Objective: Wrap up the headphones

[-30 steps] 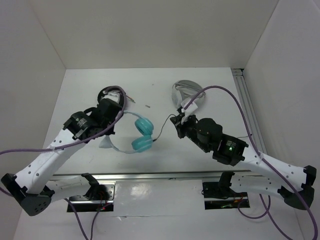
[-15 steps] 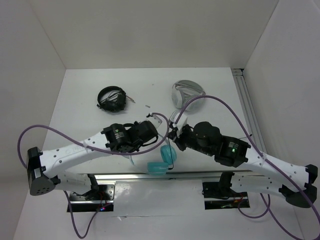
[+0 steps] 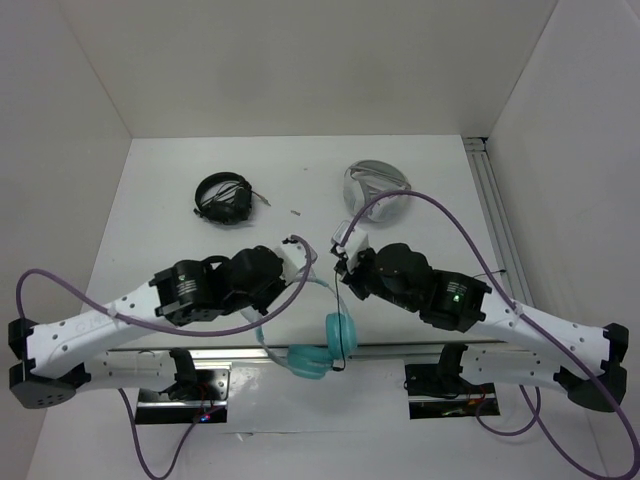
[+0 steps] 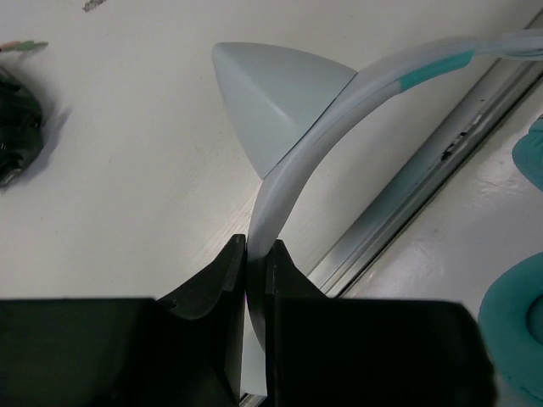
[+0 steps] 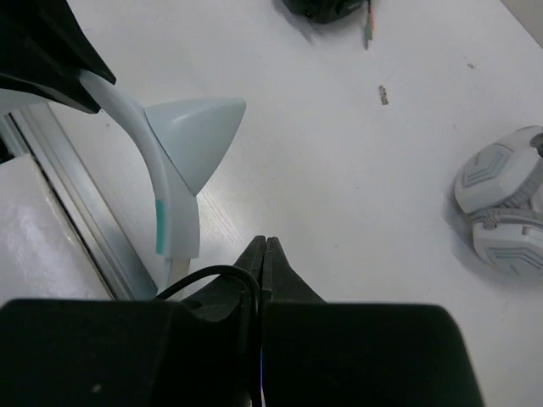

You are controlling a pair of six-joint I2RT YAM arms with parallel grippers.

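Observation:
The teal headphones hang between my two grippers; their turquoise ear cups [image 3: 338, 330] dangle over the rail at the near table edge. My left gripper [image 3: 292, 262] is shut on the pale headband [image 4: 293, 165], just below its pointed tip [image 4: 271, 97], as the left wrist view [image 4: 254, 248] shows. An ear cup [image 4: 519, 331] shows at that view's right edge. My right gripper [image 3: 346, 264] is shut on the thin black cable [image 5: 208, 275], which loops out of the left side of its closed fingertips [image 5: 265, 243]. The headband [image 5: 174, 199] stands left of them.
Black headphones [image 3: 224, 197] lie at the back left of the table. Grey-and-white headphones [image 3: 372, 186] lie at the back right, also in the right wrist view [image 5: 505, 208]. A metal rail [image 3: 230, 349] runs along the near table edge. White walls enclose the table.
My left gripper has carried the headphones from the table's left middle toward the near edge; the ear cups now hang lower over the rail. My right gripper has shifted slightly toward the near edge with the cable.

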